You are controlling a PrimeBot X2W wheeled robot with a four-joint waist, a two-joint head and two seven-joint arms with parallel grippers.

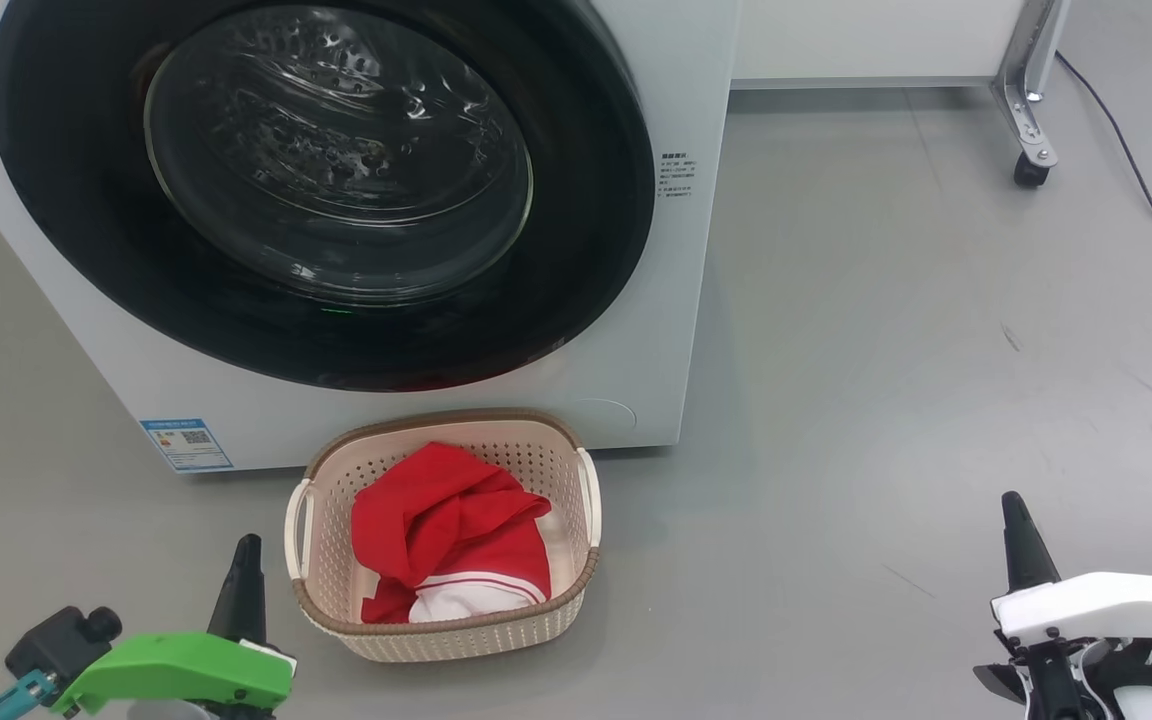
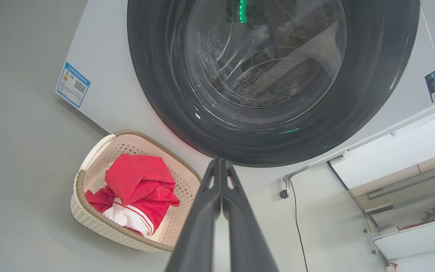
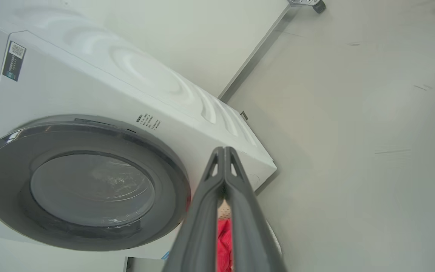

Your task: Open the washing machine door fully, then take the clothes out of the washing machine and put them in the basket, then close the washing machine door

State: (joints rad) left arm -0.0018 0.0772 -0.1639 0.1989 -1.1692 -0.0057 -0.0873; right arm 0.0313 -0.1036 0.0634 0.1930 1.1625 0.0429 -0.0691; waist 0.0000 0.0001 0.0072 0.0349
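Two hands: the left hand on a green mount and the right hand on a white mount. Each has its long dark fingers pressed together to a point and holds nothing. Both are held well above the floor, apart from the machine.
Clothes: a soft, crumpled red heap with a white panel and thin striped trim, lying inside the basket.
Basket: cream perforated plastic in a rounded rectangle, with a brown woven-look rim and white side handles. It stands on the floor just in front of the machine.
Washing machine: smooth white casing with a small blue label at the lower left.
Door: a glossy black ring that appears to sit flush against the front.
Window: bulging clear glass. Perforated steel shows through it and no red is seen inside, though reflections cloud the view.
Step in hand: judged to be the last one, making sure the door is latched.
Method: if a push is needed, press with closed fingers on the flat black ring near its edge. The glass bulge is slick and curved and would deflect the tips.
Caution: approach from above the basket so the light plastic is not knocked aside.
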